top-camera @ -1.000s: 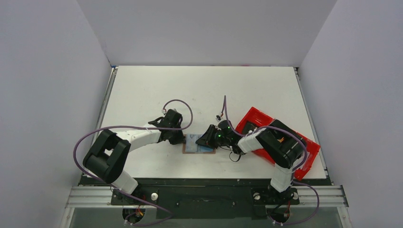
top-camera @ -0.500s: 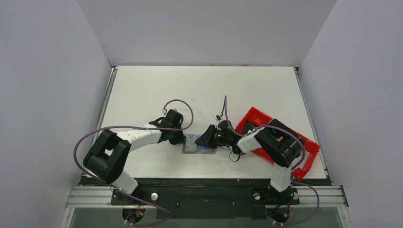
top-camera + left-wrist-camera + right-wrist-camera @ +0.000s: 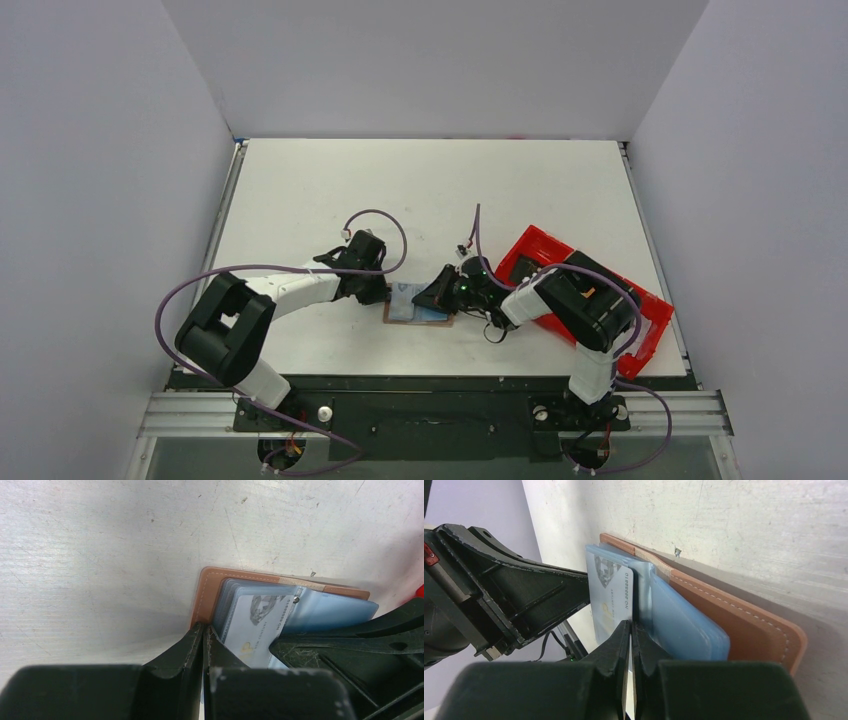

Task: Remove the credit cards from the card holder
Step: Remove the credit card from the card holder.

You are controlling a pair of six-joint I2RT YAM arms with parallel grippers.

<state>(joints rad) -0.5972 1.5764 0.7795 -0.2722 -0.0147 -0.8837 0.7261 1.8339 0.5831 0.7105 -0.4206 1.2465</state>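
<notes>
The brown leather card holder (image 3: 418,310) lies open on the table, its light blue sleeves up. My left gripper (image 3: 386,294) is shut on the holder's left leather edge (image 3: 205,587), tips at the brown rim (image 3: 204,630). My right gripper (image 3: 433,296) is shut on the edge of a pale credit card (image 3: 611,592) that sticks partway out of the blue sleeves (image 3: 679,625); its tips (image 3: 630,627) pinch the card. The card also shows in the left wrist view (image 3: 252,625). The brown cover (image 3: 749,625) lies flat under the sleeves.
A long red plastic tray (image 3: 535,242) stands to the right of the holder, partly under my right arm. The table's near edge runs just below the holder. Grey walls close in the table on three sides.
</notes>
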